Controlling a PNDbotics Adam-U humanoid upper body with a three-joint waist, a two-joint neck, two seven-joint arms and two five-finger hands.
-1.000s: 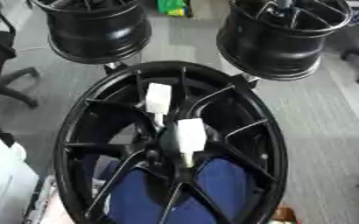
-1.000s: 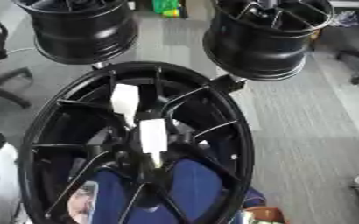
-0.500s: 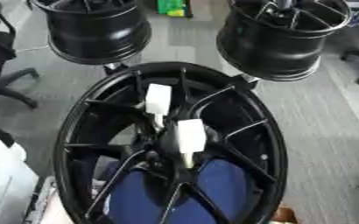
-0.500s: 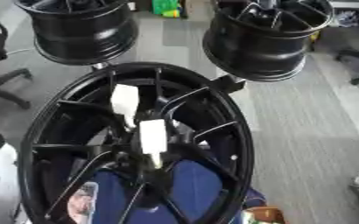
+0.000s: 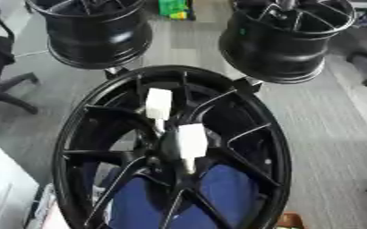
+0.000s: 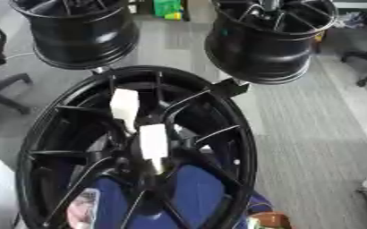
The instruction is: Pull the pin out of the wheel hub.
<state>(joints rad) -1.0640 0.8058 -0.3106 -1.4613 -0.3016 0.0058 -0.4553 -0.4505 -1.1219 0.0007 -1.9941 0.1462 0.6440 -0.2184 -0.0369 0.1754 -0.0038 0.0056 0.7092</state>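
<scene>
Neither of my hands showed in either view, so I could not tell whether they were released or clenched. Before me stood the large black spoked alloy wheel hub (image 5: 171, 152), tilted up on its rim. Two white block-headed pins (image 5: 192, 142) sat at its centre, one just above the other (image 5: 158, 103). Nothing had shifted over the past second; by my reckoning the pull had not begun. Two more black rims (image 6: 269, 38) stood behind.

Two black rims (image 5: 92, 33) (image 5: 284, 40) behind — grey floor (image 5: 327, 120)
</scene>
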